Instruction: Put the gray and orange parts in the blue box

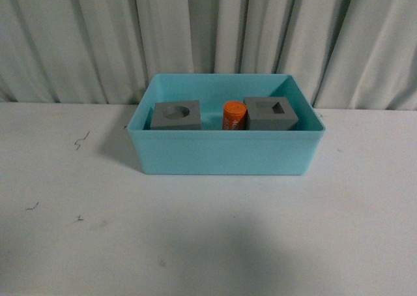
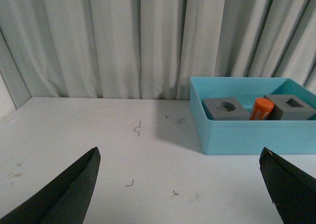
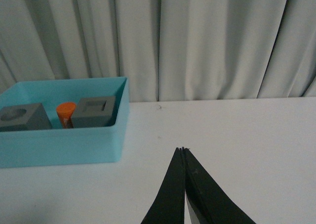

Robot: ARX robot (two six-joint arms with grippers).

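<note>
Blue box (image 1: 225,154) sits on the white table (image 1: 208,231), toward the far edge, close to the pale pleated curtain (image 1: 208,35) hanging behind it. All three parts are inside it, lined up in a row across the box. Going by size after the curtain, table and box: the two gray cubes are about equal. The gray cube with the round recess (image 1: 176,115) is on the left in the front view, recess facing up. The gray cube with the rectangular recess (image 1: 270,114) is on the right, squared with the box so one flat face points forward, recess also up. Smallest is the orange cylinder (image 1: 234,115), standing between the cubes, just beside the right one, maybe touching it, can't quite tell. There's some printing on its side but it's too small to read.

Grippers: neither arm shows in the front view. In the left wrist view the left gripper (image 2: 180,184) has its dark fingers spread wide apart with nothing between them, hovering over bare table well off to the side of the box. In the right wrist view the right gripper (image 3: 183,151) has its fingertips pressed together, nothing held, over the table on the other side of the box.

A few small dark scuff marks (image 1: 81,140) are on the tabletop left of the box.
</note>
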